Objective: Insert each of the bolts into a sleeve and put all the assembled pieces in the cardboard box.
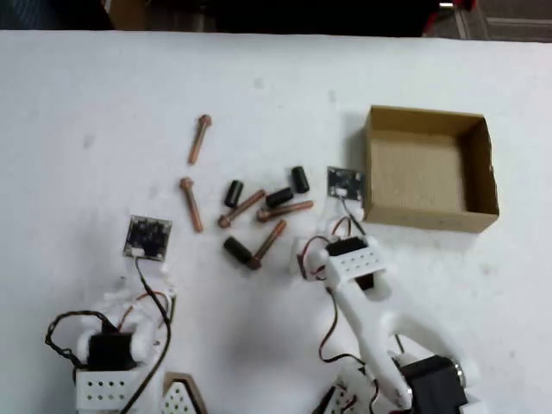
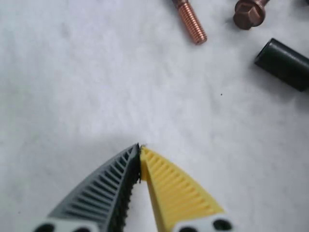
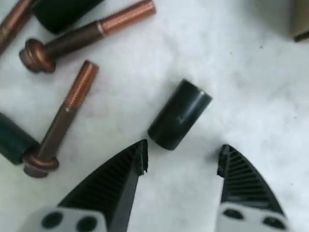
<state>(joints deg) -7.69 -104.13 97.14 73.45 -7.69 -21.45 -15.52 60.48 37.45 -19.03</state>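
Note:
Several copper bolts and black sleeves lie loose mid-table, none joined. One bolt (image 1: 199, 138) lies apart at the far left, another (image 1: 191, 204) below it. My right gripper (image 3: 183, 152) is open just short of a lone black sleeve (image 3: 179, 114), the same sleeve (image 1: 299, 179) nearest the cardboard box (image 1: 427, 168). Beside it lie two bolts (image 3: 87, 34) (image 3: 58, 121), each close to a sleeve. My left gripper (image 2: 140, 149) is shut on nothing, low over bare table, with a bolt's threaded end (image 2: 190, 21), a bolt head (image 2: 248, 12) and a sleeve (image 2: 282, 63) ahead of it.
The open box stands at the right with nothing inside. The right arm (image 1: 362, 302) stretches from the near right edge toward the pile; the left arm (image 1: 112, 354) sits at the near left. The table's far edge and left side are bare white.

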